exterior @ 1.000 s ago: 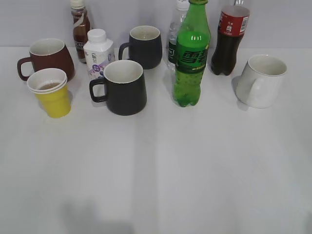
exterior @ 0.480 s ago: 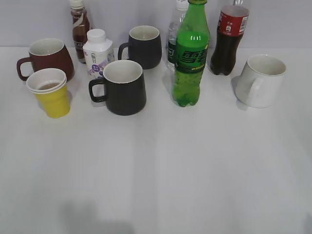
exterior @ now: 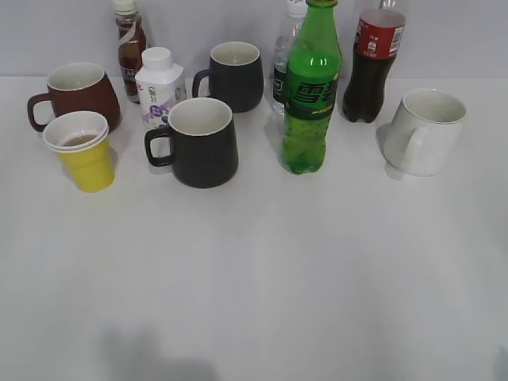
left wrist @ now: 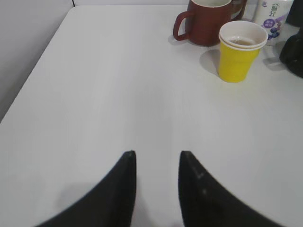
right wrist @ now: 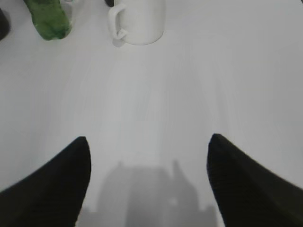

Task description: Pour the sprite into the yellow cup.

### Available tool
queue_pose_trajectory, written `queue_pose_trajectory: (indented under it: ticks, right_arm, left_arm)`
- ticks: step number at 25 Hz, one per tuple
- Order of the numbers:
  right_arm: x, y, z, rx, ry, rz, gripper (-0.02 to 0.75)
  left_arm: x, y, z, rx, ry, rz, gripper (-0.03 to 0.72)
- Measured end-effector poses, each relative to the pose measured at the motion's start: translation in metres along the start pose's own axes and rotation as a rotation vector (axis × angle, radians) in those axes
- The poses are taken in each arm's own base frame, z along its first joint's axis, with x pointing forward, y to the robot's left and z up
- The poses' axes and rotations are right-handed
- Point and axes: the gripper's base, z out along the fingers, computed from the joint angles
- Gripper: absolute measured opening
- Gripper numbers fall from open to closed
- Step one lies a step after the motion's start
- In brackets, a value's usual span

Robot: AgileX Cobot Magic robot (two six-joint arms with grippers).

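The sprite (exterior: 312,87), a tall green bottle with a green cap, stands upright right of centre at the back; its base shows in the right wrist view (right wrist: 48,19). The yellow cup (exterior: 83,151) stands at the left, with some brownish liquid inside; it also shows in the left wrist view (left wrist: 240,51). My left gripper (left wrist: 156,153) is open and empty over bare table, well short of the cup. My right gripper (right wrist: 147,139) is wide open and empty, far in front of the bottle. Neither gripper shows in the exterior view.
A dark red mug (exterior: 75,95) stands behind the yellow cup. Two black mugs (exterior: 198,141) (exterior: 234,75), a white carton (exterior: 160,86), a brown drink bottle (exterior: 131,44), a clear water bottle (exterior: 284,55), a cola bottle (exterior: 375,63) and a white mug (exterior: 427,131) crowd the back.
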Motion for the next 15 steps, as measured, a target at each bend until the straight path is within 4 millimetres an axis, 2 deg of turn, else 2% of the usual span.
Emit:
queue_pose_trajectory:
  ticks: [15]
  right_arm:
    - [0.0,0.0,0.0,0.0,0.0,0.0,0.574]
  left_arm:
    - [0.0,0.0,0.0,0.0,0.0,0.0,0.239]
